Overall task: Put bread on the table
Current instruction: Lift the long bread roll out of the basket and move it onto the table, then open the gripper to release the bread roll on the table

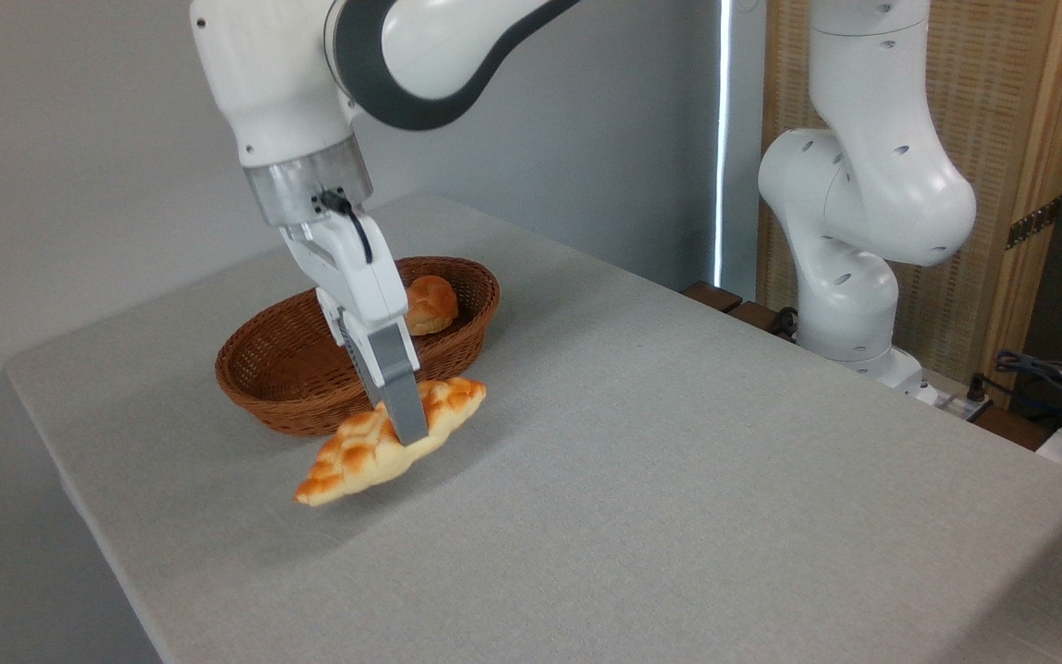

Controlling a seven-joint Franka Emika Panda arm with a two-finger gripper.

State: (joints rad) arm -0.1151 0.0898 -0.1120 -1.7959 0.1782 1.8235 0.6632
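The gripper (405,426) is opening across the middle of the bread (390,441), one grey finger visible on the near side of the loaf and the other hidden behind it. The bread is outside the basket (287,369), just in front of the basket's near rim, and is over the table (678,443).

Key relation: the loaf hangs directly under the gripper, between the fingers at mid-length, with its long axis running from lower left to upper right in the picture. The axis is tilted; the left pointed end sits lower than the right one. A shadow lies on the cloth below the loaf. Whether the low tip touches the surface cannot be told; the rest of the loaf appears to be clear of it.

Judgement: the carry out of the basket is complete and the release is not yet done. The next move is to finish opening the fingers. The low end is likely to meet the surface first, so the loaf may pivot or roll as it settles.

Surface: light grey fabric texture, flat, with open space in front of and to the right of the loaf. A small round bun (428,304) lies in the basket.

Room: plain grey wall behind; the arm's base (849,304) stands at the table's far right edge, with cables (1047,378) beside it.
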